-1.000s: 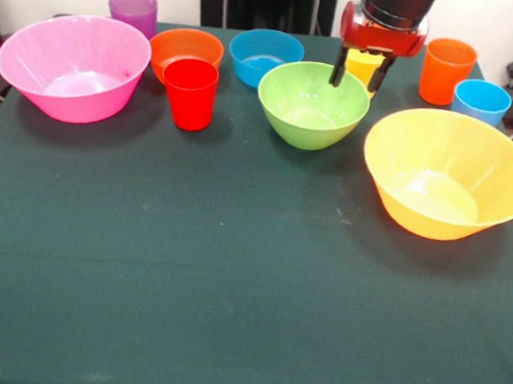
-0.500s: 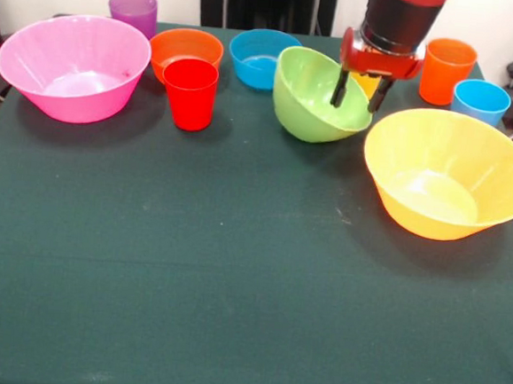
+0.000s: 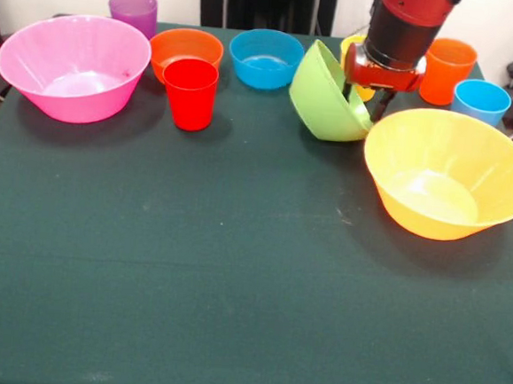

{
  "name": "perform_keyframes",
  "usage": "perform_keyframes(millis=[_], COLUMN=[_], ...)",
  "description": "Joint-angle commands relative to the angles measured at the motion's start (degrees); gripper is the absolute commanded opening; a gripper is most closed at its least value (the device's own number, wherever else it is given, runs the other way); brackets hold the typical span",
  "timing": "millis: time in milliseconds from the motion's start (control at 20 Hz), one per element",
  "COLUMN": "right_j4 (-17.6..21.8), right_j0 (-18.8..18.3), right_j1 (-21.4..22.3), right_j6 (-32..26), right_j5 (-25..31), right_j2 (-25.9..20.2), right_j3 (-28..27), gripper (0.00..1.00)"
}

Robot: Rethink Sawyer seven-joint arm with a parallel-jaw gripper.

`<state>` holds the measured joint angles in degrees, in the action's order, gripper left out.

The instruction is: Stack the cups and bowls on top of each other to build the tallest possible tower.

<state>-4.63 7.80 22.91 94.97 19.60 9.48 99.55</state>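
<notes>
The gripper (image 3: 365,99) is pushing against the green bowl (image 3: 326,95) with its fingers open, and the bowl is tipping steeply onto its side with its opening facing the gripper. Just right of and below the gripper, the yellow-orange bowl (image 3: 449,172) is sitting upright, while the yellow cup (image 3: 352,50) is standing directly behind the gripper, largely hidden. The orange cup (image 3: 447,70) and light blue cup (image 3: 480,101) are standing to the gripper's right, and the red cup (image 3: 190,93) well to its left.
</notes>
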Motion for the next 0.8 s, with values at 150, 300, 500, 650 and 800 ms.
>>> perform_keyframes(millis=[150, 300, 500, 650, 800], right_j4=[-3.19, -3.02, -2.52, -2.21, -2.09], right_j0=[0.94, 0.64, -0.31, -1.55, -1.94], right_j1=[1.57, 2.47, 4.08, 6.86, 8.33], right_j6=[11.84, 11.09, 10.31, 8.88, 8.54], right_j5=[0.6, 1.79, 2.39, 5.04, 6.32], right_j2=[-4.64, -4.42, -4.76, -5.26, -5.27], right_j3=[-0.67, -0.47, 0.8, 2.07, 2.68], gripper=[1.0, 1.0, 1.0, 1.0, 1.0])
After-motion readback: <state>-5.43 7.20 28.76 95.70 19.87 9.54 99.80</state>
